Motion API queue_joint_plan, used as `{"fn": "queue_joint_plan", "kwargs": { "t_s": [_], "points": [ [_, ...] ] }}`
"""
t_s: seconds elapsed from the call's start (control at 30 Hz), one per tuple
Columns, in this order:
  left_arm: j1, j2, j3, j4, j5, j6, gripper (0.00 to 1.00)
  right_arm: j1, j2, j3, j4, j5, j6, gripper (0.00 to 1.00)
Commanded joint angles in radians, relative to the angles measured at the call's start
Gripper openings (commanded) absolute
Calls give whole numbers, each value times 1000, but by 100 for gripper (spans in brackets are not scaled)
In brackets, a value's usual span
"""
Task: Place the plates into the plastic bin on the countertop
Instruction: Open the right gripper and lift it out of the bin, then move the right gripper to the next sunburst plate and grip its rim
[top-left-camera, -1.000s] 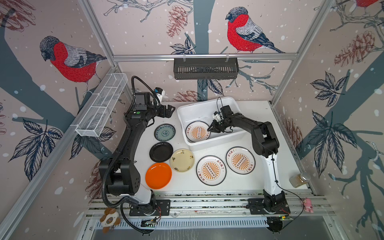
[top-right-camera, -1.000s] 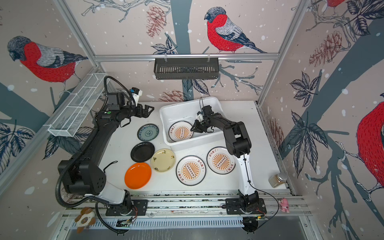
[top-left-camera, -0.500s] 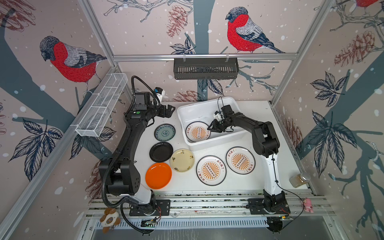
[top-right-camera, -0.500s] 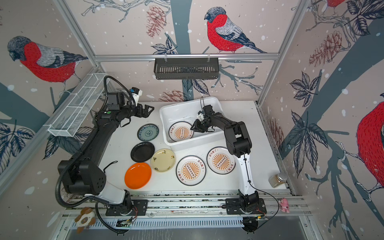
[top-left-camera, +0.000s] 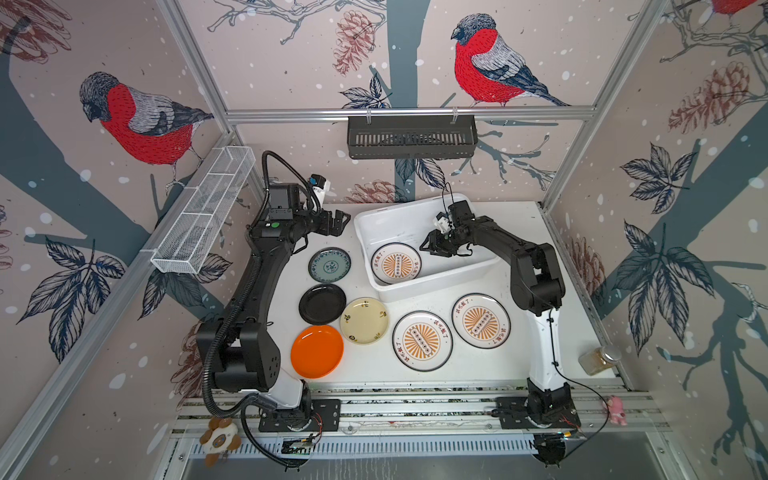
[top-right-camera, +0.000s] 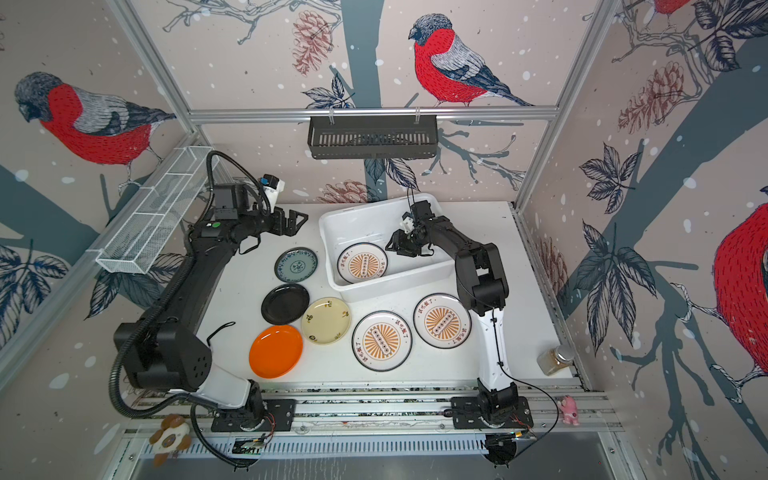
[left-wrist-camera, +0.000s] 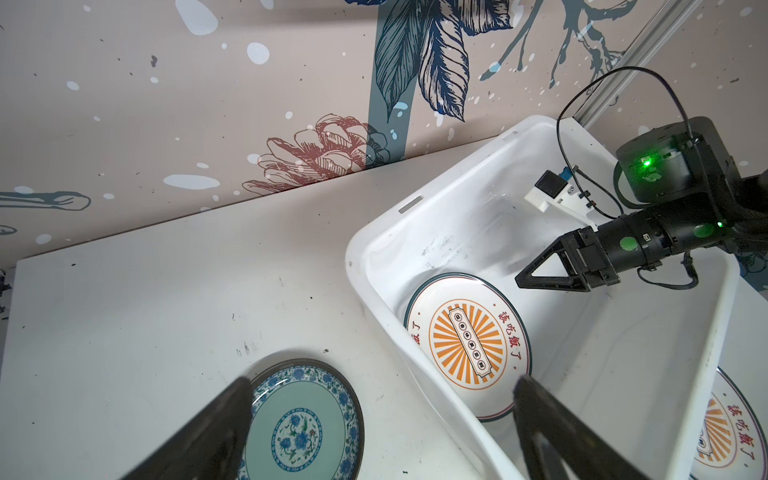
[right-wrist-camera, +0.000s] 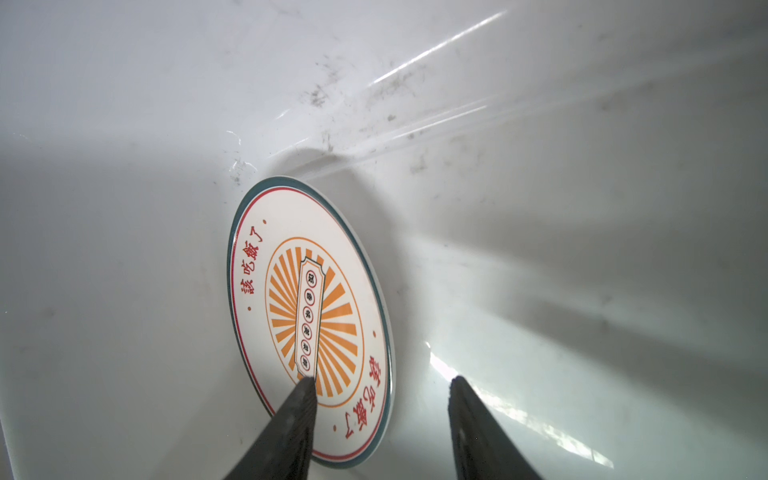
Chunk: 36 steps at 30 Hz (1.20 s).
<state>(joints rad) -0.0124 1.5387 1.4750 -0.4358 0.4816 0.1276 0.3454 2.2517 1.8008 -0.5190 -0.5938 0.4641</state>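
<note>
— Where does the large white rectangular plastic bin (top-left-camera: 440, 280) sit?

— On the flat white counter (top-left-camera: 490, 365), toward its 12 o'clock edge, turned a little askew.

— Is anything in it?

— One round white plate with a black rim and orange sunburst (top-left-camera: 395, 263). It lies in the bin's 7 o'clock corner, close against the wall there.

— And the right pincer (right-wrist-camera: 380, 381)?

— It is inside the bin, at that plate's 2 o'clock. Its jaws are spread. The right wrist view shows one fingertip over the plate's face and the other over bare bin floor, with the plate's rim between them. It pinches nothing. I cannot tell whether the one tip touches the plate.

— The left pincer (top-left-camera: 340, 220)?

— Spread wide and empty. It hovers above the counter at the bin's 9 o'clock, just past the 12 o'clock side of the small teal-patterned plate (top-left-camera: 329, 264).

— Where are the other plates?

— All flat on the counter, outside the bin. The small black plate (top-left-camera: 322, 304) lies at the teal one's 6 o'clock. The small cream plate (top-left-camera: 364, 320) is just beside the black one, at its 4 o'clock. The orange plate (top-left-camera: 317, 351) is at the black one's 6 o'clock. A second sunburst plate (top-left-camera: 422, 340) lies at the bin's 6 o'clock. A third sunburst plate (top-left-camera: 481, 321) lies at the bin's 5 o'clock, just beside the second.
</note>
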Motion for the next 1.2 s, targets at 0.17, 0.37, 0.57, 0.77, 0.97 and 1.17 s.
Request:
{"fn": "queue_joint_plan", "kwargs": {
  "t_s": [0.17, 0.37, 0.57, 0.77, 0.97, 1.17],
  "points": [
    [0, -2, 40, -29, 29, 9, 97, -1, -90, 26, -45, 87, -31, 54],
    [-1, -21, 20, -14, 24, 18, 97, 1, -157, 69, -86, 169, -44, 54],
    [-1, -13, 50, -44, 22, 27, 97, 5, -328, 10, -81, 244, -56, 53],
    [-1, -11, 62, -40, 30, 11, 97, -22, -623, -203, -36, 287, -42, 53],
    [-15, -2, 106, -64, 40, 21, 97, -122, -964, -530, 47, 260, 29, 53],
    [-50, -15, 105, -102, 53, 71, 97, -240, -1242, -829, 20, 214, 69, 56]
  ]
}}
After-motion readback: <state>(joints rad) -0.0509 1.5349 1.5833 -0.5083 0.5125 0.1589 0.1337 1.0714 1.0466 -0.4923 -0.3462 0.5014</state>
